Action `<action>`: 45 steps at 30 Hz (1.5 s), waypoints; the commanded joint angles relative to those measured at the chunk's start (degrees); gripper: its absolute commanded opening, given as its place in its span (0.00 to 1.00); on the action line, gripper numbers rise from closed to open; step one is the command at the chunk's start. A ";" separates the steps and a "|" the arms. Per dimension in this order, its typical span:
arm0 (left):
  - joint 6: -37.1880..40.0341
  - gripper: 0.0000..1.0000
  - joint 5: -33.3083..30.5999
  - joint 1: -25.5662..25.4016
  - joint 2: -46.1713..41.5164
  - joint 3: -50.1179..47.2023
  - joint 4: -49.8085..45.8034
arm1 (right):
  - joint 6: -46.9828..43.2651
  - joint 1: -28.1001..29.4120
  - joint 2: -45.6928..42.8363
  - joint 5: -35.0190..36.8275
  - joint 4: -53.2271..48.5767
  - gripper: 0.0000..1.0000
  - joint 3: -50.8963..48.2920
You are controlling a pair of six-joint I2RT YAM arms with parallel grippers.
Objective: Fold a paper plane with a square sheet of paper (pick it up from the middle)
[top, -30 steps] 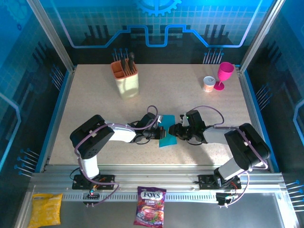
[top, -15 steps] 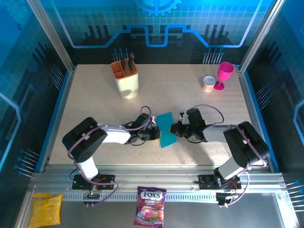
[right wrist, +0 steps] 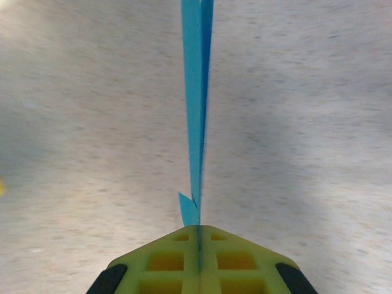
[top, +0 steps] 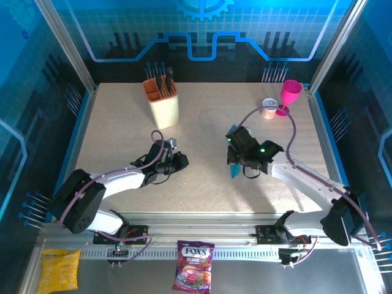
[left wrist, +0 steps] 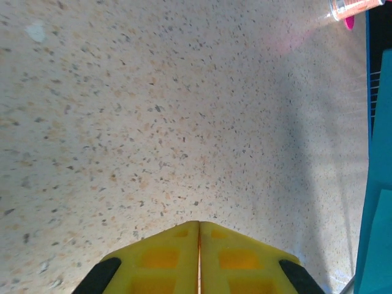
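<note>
The sheet of paper [top: 234,171], bright cyan-blue and folded narrow, hangs off the table in my right gripper [top: 233,154] at centre right. In the right wrist view the paper [right wrist: 195,110] stands edge-on as a thin blue strip, running up from my right gripper [right wrist: 199,228], whose yellow jaws are pressed together on it. A small flap sticks out just left of the pinch. Its folded shape cannot be made out. My left gripper [top: 182,160] lies low over the table left of centre, apart from the paper. The left gripper [left wrist: 198,224] is shut with nothing in it.
A beige utensil holder [top: 163,105] stands at the back left. A pink goblet [top: 289,95] and a small cup [top: 268,108] stand at the back right. A candy bag [top: 194,264] and a yellow packet [top: 58,269] lie in front of the arm bases. A blue border [left wrist: 375,184] edges the table.
The right gripper closed on the paper and lifted it up and back. The left gripper let the paper go and drew back to the left.
</note>
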 commanded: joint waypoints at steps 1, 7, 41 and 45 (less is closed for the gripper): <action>0.03 0.09 -1.17 1.15 -3.15 -1.49 -4.37 | 1.63 3.62 7.02 18.97 -17.42 0.00 3.48; 0.01 0.09 -4.12 2.48 -9.69 -2.53 -10.52 | 8.40 11.49 24.07 23.53 -23.41 0.00 12.04; 6.78 0.22 7.37 1.79 -6.93 8.11 -13.98 | 5.30 -11.45 5.66 -42.31 40.53 0.00 -23.47; 8.16 0.22 6.17 -1.46 -2.06 11.03 -12.70 | 6.28 -12.27 9.07 -44.90 47.33 0.00 -27.15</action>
